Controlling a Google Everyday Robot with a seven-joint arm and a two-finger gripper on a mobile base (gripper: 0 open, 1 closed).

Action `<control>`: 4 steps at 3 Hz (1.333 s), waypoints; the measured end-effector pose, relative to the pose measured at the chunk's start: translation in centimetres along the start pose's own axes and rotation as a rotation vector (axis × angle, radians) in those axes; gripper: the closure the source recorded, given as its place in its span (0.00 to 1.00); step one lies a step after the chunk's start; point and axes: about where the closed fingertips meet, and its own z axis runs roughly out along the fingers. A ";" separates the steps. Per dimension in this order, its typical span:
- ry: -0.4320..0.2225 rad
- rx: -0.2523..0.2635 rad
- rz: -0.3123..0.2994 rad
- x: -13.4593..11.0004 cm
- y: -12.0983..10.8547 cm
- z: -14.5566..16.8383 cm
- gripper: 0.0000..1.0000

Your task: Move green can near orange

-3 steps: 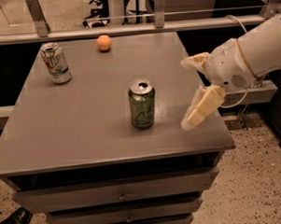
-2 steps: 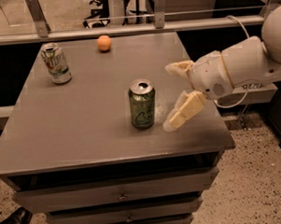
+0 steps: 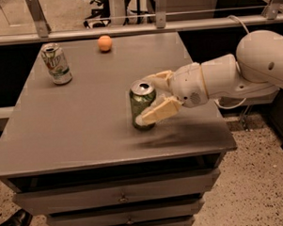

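Note:
The green can [image 3: 139, 102] stands upright on the grey table [image 3: 76, 122], right of its middle. My gripper [image 3: 144, 99] reaches in from the right and its pale fingers [image 3: 161, 110] straddle the can, one behind its top and one in front of its lower right side. The jaws look open, not clamped on the can. The orange [image 3: 105, 43] lies at the table's far edge, well behind the can and a little to the left.
A white-and-silver can [image 3: 56, 63] stands at the far left of the table. A rail and glass panel [image 3: 128, 21] run behind the table's back edge. Drawers [image 3: 121, 197] are below the front edge. A shoe [image 3: 12, 225] is on the floor at lower left.
My gripper has moved left across the table from beside the can's right side until its fingers straddle the can. The can, orange and white can have not moved.

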 end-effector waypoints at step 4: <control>-0.059 0.047 -0.004 -1.7 -1.4 0.0 1.00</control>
